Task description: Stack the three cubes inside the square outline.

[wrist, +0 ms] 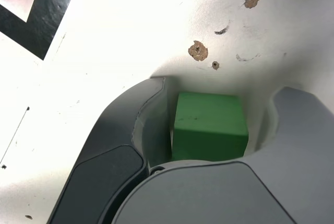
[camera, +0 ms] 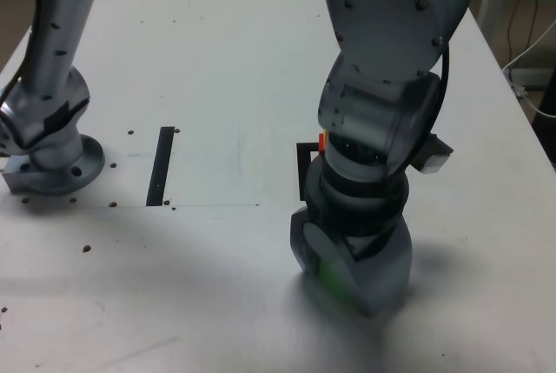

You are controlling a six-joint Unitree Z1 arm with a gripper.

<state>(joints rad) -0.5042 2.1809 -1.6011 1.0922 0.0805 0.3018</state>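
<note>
Across the exterior view spreads the white table (camera: 217, 60), under the grey arm (camera: 391, 34). Toward five o'clock from that view's centre, the gripper (wrist: 225, 91) stands wide enough to straddle the green cube (wrist: 209, 125), with a gap beside one jaw. Near the centre, the partly hidden square outline (camera: 303, 164) shows a black edge; the black strip (camera: 161, 166) lies at nine o'clock. Smallest, red (camera: 321, 142) and yellow (camera: 327, 138) slivers peek past the arm at the outline.
</note>
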